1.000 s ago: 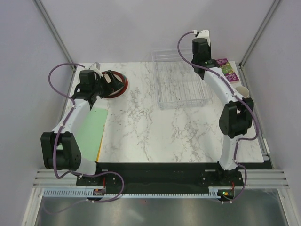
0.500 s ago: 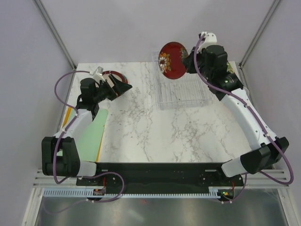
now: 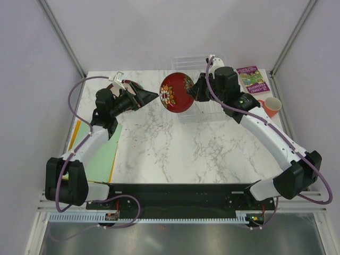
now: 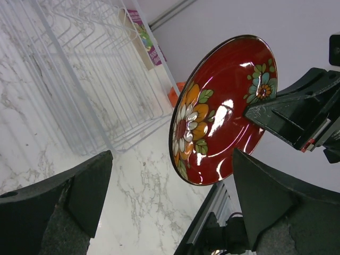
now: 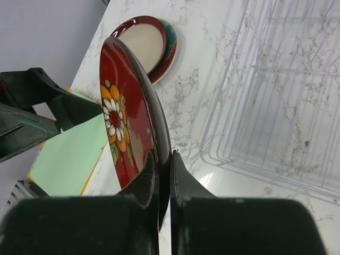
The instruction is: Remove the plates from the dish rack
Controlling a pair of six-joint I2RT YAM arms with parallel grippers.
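**A:** Where is the red plate (image 3: 177,99) hanging?
**B:** On edge, just off the dish rack's (image 3: 187,62) left side. The right gripper (image 3: 196,91) is pinching its rim, and the left gripper (image 3: 154,96), jaws gaping wide, is facing its flowered front.

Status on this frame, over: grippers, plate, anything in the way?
Right gripper shut on red floral plate, on edge, airborne. Left gripper open, facing it, not touching. Dish rack shows no plates; two plates stacked far left. Nothing else between grippers.
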